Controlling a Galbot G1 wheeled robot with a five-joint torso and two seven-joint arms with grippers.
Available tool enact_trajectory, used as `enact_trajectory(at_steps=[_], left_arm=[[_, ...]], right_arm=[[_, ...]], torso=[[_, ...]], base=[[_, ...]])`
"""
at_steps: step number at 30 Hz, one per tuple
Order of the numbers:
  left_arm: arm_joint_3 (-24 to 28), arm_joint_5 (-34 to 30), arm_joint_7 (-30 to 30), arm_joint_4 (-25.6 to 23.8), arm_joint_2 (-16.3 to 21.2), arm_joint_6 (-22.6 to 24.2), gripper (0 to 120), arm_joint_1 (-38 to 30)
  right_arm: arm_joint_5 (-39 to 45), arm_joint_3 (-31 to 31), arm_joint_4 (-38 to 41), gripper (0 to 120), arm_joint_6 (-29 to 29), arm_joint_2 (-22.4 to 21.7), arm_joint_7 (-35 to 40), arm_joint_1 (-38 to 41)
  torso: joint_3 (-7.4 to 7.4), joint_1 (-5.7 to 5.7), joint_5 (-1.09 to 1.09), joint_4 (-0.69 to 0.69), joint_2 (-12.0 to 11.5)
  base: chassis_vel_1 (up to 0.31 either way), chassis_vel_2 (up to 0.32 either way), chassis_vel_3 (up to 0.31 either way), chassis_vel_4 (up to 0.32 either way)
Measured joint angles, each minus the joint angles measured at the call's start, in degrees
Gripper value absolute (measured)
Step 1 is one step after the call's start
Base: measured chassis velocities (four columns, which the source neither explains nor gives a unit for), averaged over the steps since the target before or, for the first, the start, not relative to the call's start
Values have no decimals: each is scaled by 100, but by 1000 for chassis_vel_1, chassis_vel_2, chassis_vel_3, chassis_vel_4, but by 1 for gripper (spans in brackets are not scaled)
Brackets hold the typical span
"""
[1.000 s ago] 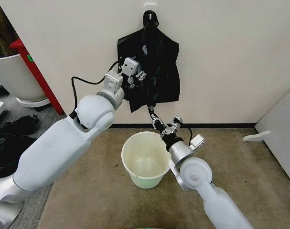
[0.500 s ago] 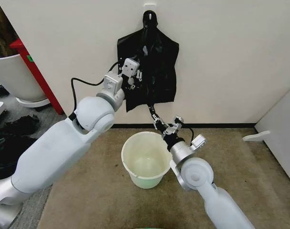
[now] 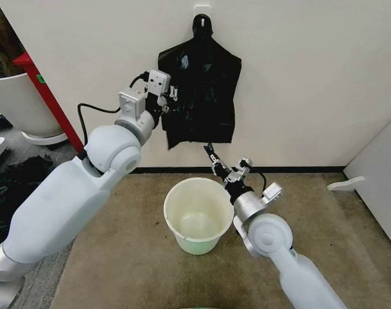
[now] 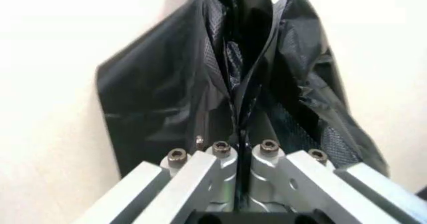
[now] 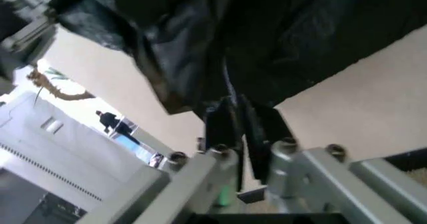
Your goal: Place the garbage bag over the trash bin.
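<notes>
The garbage bag (image 3: pixel 205 90) is thin glossy black plastic, hanging flat against the wall from a hook (image 3: pixel 201 14). My left gripper (image 3: pixel 171 102) is raised at the bag's left side, shut on a fold of it (image 4: pixel 241 149). My right gripper (image 3: pixel 209 152) reaches up under the bag's bottom edge and is just starting to open on the plastic there (image 5: pixel 235 119). The trash bin (image 3: pixel 167 209), a round cream-white bucket, stands open on the carpet directly below the bag, beside my right forearm.
A large white tub (image 3: pixel 15 103) and a red post (image 3: pixel 46 90) stand at the left wall. Dark bags (image 3: pixel 18 177) lie on the floor at the left. A white panel (image 3: pixel 375 170) stands at the right.
My left gripper has moved up and to the left along the bag's side, drawing the plastic with it. The right gripper has shifted slightly sideways at the bottom edge.
</notes>
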Motion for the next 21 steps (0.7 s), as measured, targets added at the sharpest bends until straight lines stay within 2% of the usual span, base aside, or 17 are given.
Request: enact_trajectory(at_steps=[3, 5, 10, 12, 16, 19, 21], left_arm=[[0, -340, 26, 14, -39, -106, 0, 8], [0, -468, 37, 29, -57, -163, 0, 8], [3, -1251, 171, 131, -132, -494, 0, -8], [4, -1339, 197, 144, -142, -528, 0, -12], [12, -1702, 276, 283, -226, -695, 0, -23], [16, -1685, 287, 338, -240, -715, 0, -22], [27, -1594, 321, 389, -243, -723, 0, -21]], right_arm=[[-388, 72, 65, 18, -58, -82, -147, -65], [-514, 112, 88, 21, -100, -121, -206, -96], [-1386, 381, 225, 43, -334, -405, -612, -284], [-1440, 409, 248, 46, -342, -430, -630, -293], [-1422, 613, 437, 66, -360, -489, -638, -267], [-1267, 744, 547, 73, -401, -507, -595, -226], [-942, 920, 757, 83, -455, -579, -392, -108]], torso=[[0, 0, 1, 0, 0], [0, 0, 0, 0, 0], [0, 0, 1, -1, 0], [0, 0, 1, -1, 0], [0, 0, 1, -1, 0], [0, 0, 1, -1, 0], [0, 0, 1, 0, 0]], base=[[0, 0, 0, 0], [0, 0, 0, 0], [0, 0, 0, 0], [0, 0, 0, 0], [0, 0, 0, 0], [0, 0, 0, 0], [0, 0, 0, 0]])
